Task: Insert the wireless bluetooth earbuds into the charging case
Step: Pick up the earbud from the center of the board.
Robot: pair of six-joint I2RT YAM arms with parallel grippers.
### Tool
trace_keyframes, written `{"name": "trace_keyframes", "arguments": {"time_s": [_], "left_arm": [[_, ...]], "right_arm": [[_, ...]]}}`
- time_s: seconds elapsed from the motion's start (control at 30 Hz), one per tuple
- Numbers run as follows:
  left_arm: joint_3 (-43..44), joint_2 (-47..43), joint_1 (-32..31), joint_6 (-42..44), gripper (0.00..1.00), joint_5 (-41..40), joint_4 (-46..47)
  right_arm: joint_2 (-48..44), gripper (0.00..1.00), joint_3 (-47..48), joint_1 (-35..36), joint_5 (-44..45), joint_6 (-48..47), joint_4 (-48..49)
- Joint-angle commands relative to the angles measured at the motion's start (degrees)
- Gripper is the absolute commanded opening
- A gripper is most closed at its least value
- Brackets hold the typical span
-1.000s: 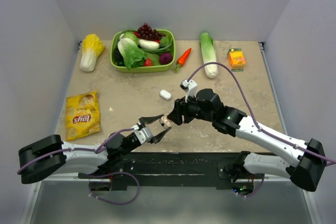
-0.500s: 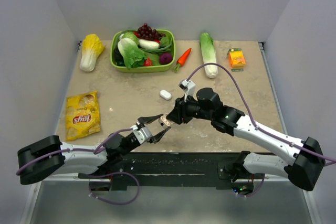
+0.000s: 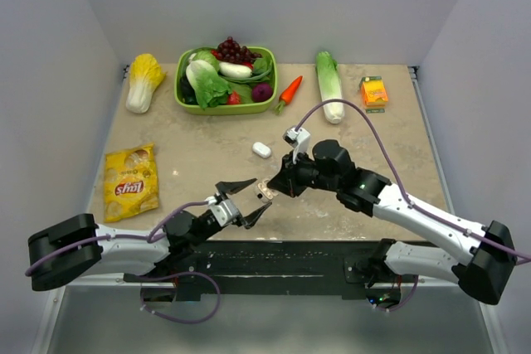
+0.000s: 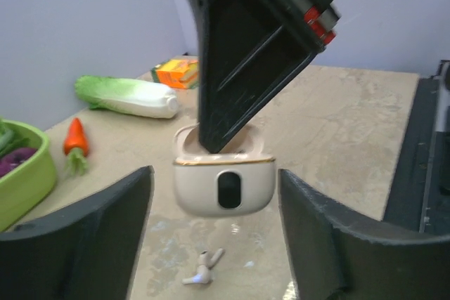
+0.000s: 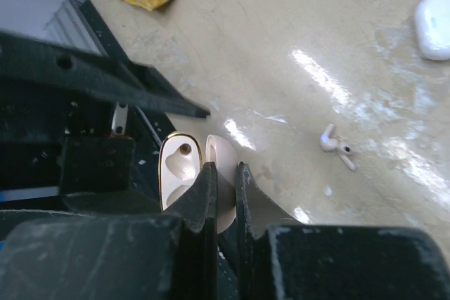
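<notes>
A cream charging case [image 4: 193, 191] with a gold rim hangs open above the table, its empty sockets [image 5: 177, 170] in sight. My right gripper [image 5: 225, 168] is shut on its raised lid [image 5: 221, 149] from above; in the top view it sits at mid table [image 3: 270, 189]. My left gripper [image 4: 214, 175] stands open, one finger on each side of the case body, apart from it. Two small white earbuds [image 5: 336, 147] lie together on the table below the case [image 4: 204, 272].
A small white oval object [image 3: 261, 149] lies further back. A green basket [image 3: 186, 102] of vegetables, a carrot [image 3: 289, 89], two cabbages [image 3: 329, 83] and an orange box [image 3: 374, 91] line the far edge. A yellow chip bag [image 3: 130, 181] lies left.
My left gripper has let go of the case and opened wide. My right gripper has closed on the case's lid and now carries it.
</notes>
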Motion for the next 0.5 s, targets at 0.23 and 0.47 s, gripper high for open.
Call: {"name": "trace_keyframes", "arguments": {"time_s": [0.23,0.47], "left_arm": [[6.11,-2.45,0.04,-9.03,1.0,-11.73,-2.37],[12.35,-10.26,2.05,-16.49,1.0,-1.66,-23.47]], "right_arm": [[-6.66,0.0,6.83,0.05,6.86,-12.67,-7.81],[-10.52,0.0,4.64,9.62,19.24,-20.22,-5.27]]}}
